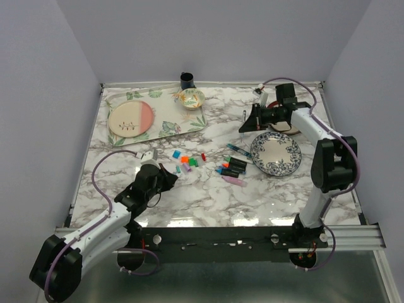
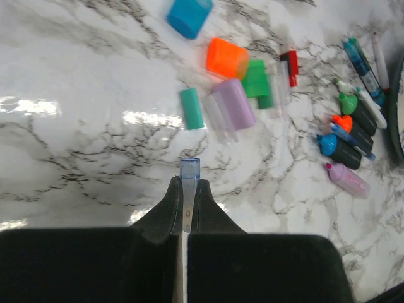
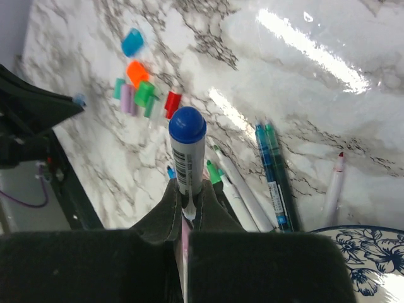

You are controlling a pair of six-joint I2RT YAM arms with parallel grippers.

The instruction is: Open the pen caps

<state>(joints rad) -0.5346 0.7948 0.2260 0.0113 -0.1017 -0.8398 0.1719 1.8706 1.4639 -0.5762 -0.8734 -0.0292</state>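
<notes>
My left gripper (image 2: 188, 183) is shut on a thin clear pen cap with a blue tip (image 2: 189, 169), low over the marble near the table's front left (image 1: 163, 180). Loose pen caps lie just beyond it: blue (image 2: 189, 15), orange (image 2: 226, 57), green (image 2: 255, 79), purple (image 2: 233, 103), teal (image 2: 191, 108) and red (image 2: 290, 66). My right gripper (image 3: 189, 186) is shut on a white pen with a barcode and a blue end (image 3: 187, 145), raised at the back right (image 1: 245, 124). Short black highlighters (image 2: 346, 150) and thin pens (image 3: 273, 170) lie uncapped at mid-table.
A blue patterned plate (image 1: 276, 153) sits to the right of the pens. At the back left, a floral tray (image 1: 173, 125) carries a pink and cream plate (image 1: 130, 118). A small bowl (image 1: 191, 98) and a dark cup (image 1: 187, 80) stand at the back.
</notes>
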